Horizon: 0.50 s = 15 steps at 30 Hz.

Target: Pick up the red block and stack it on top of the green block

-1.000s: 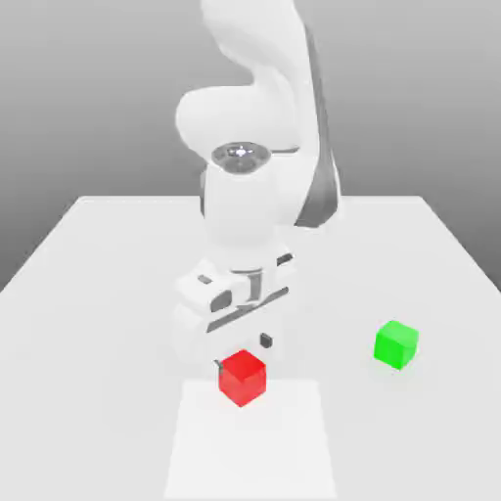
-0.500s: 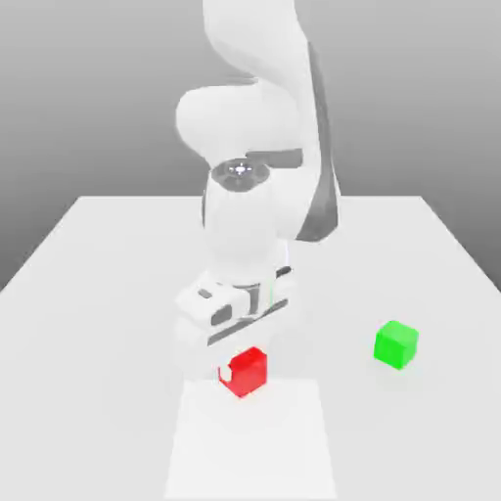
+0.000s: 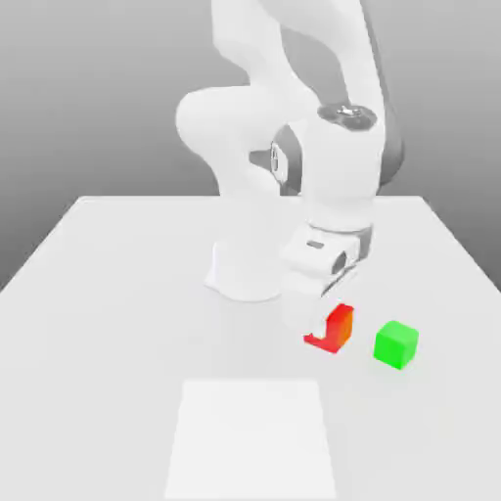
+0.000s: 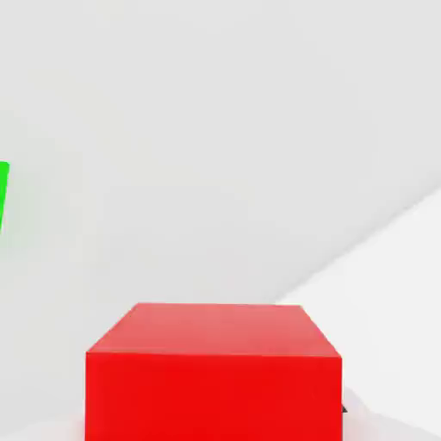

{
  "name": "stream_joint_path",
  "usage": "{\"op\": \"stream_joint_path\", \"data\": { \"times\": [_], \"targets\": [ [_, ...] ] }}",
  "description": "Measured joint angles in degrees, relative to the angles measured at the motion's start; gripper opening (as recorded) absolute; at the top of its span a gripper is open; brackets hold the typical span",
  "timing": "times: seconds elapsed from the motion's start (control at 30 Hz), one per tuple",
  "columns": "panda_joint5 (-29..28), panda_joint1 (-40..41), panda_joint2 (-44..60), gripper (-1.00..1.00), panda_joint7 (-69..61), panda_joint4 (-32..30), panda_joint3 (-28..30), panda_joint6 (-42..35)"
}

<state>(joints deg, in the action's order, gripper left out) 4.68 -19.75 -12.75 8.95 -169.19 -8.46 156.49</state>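
Blocks number two: one red block [image 3: 337, 330] clamped in the closed hand [image 3: 328, 333], one green block [image 3: 395, 344] on the white bench [image 3: 108, 313] just beside it.

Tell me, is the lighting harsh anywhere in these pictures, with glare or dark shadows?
Exterior view: soft, even light; the table shows only faint shading near the arm, and the green block casts a pale shadow. Hand view: the red block looks flat and bright, without glare.
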Motion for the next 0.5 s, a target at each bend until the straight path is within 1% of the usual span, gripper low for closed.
{"op": "stream_joint_path", "data": {
  "times": [0.23,0.27,0.4,0.5],
  "targets": [
    [4.8,-11.0,-2.9,-1.0,3.1,0.4,-7.3,-3.2],
    [4.8,-11.5,-2.2,-1.0,3.5,0.5,-7.9,-2.5],
    [2.2,-10.5,4.3,-1.0,5.7,0.8,-9.3,3.7],
    [-2.6,-9.3,10.3,-1.0,9.0,1.0,-9.0,9.4]
  ]
}}
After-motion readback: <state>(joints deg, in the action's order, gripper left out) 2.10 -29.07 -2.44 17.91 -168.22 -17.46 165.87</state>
